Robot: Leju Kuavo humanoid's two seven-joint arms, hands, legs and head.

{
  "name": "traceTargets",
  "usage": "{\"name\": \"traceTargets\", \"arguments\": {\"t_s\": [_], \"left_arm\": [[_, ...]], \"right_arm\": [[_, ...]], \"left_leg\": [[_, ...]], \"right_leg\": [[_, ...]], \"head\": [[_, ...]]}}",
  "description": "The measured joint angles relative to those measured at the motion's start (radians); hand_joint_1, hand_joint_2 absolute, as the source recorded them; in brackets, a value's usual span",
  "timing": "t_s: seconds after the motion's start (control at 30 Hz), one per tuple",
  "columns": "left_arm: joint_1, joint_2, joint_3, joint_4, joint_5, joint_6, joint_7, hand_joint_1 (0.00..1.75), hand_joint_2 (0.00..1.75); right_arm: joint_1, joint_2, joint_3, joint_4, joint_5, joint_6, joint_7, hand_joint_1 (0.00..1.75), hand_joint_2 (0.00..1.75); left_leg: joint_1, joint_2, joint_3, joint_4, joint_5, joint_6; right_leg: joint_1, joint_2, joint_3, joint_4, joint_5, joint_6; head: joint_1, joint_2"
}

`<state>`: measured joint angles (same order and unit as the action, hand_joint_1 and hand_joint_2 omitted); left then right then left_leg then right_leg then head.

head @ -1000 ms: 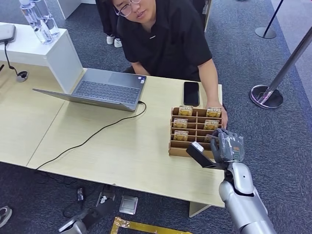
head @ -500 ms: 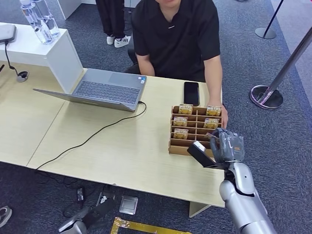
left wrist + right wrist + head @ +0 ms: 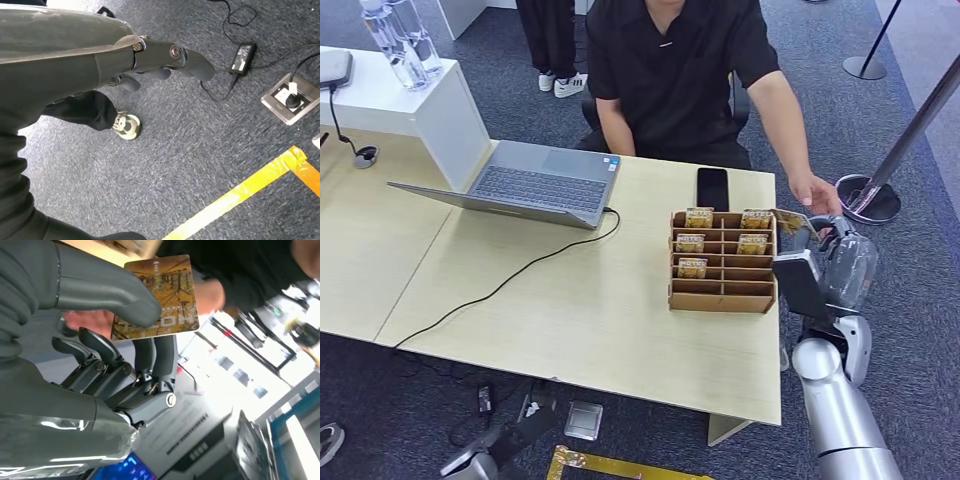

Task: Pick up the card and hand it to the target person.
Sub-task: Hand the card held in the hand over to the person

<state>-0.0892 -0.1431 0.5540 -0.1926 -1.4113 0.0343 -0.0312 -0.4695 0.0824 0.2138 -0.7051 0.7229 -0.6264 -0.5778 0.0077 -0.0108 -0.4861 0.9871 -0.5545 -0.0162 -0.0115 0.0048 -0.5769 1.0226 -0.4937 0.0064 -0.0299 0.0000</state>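
Right hand (image 3: 841,262): you pinch the yellow-brown printed card (image 3: 793,221), right of frame.
Risk: letting go before the person's hand (image 3: 814,192) grips it drops it.

An office-like reception space: wooden desk (image 3: 569,320), open laptop (image 3: 524,185), grey carpet (image 3: 901,290), queue barrier post (image 3: 875,195).

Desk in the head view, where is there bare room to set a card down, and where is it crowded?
The widest bare patch of the desk runs between the laptop cable and the near edge, left of the card rack. Another lies left of the laptop. The far right corner is crowded: rack, phone, the person's hand and the right hand holding the card.
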Motion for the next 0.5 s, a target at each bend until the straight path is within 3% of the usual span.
{"name": "traceTargets", "arguments": {"t_s": [0.23,0.5], "left_arm": [[-0.006,0.000,-0.001,0.000,-0.005,-0.002,-0.001,0.00,1.75],[-0.018,0.000,-0.003,0.000,-0.016,-0.010,-0.001,0.00,1.75]], "right_arm": [[0.010,0.014,-0.007,-0.129,-0.010,-0.030,0.011,1.75,1.75],[-0.018,0.040,-0.011,-0.078,0.286,-0.068,0.144,1.75,1.75]], "left_leg": [[0.000,0.000,0.000,0.000,0.000,0.000],[0.000,0.000,0.000,0.000,0.000,0.000]], "right_leg": [[0.000,0.000,0.000,0.000,0.000,0.000],[0.000,0.000,0.000,0.000,0.000,0.000]], "head": [[0.000,0.000],[0.000,0.000]]}}
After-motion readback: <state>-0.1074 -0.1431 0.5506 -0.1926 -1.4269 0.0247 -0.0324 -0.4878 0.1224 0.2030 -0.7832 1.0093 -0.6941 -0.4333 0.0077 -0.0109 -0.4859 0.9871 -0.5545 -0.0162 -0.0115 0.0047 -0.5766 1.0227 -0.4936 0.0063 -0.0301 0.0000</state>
